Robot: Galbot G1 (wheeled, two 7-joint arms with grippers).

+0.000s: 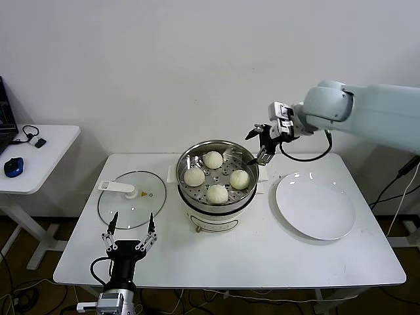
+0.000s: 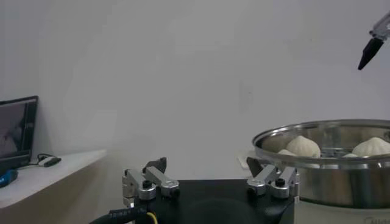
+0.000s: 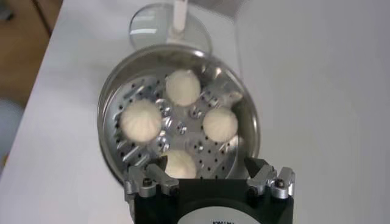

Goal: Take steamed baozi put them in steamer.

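The steamer [image 1: 211,212] stands mid-table with several cream-white baozi on its perforated tray, such as one at the back [image 1: 212,159] and one at the front [image 1: 217,193]. My right gripper [image 1: 258,144] is open and empty, hovering above the steamer's back right rim. In the right wrist view the steamer rim [image 3: 106,103] and baozi [image 3: 183,87] lie below the open right gripper [image 3: 207,165]. My left gripper [image 1: 130,226] is open and empty, high above the table's front left. The left wrist view shows the left gripper [image 2: 206,165], the steamer wall [image 2: 329,179] and a baozi [image 2: 303,146].
A flat glass lid [image 1: 131,197] with a white handle lies left of the steamer, just beyond my left gripper. A bare white plate [image 1: 315,205] lies right of the steamer. A white side table [image 1: 39,157] with a mouse stands at far left.
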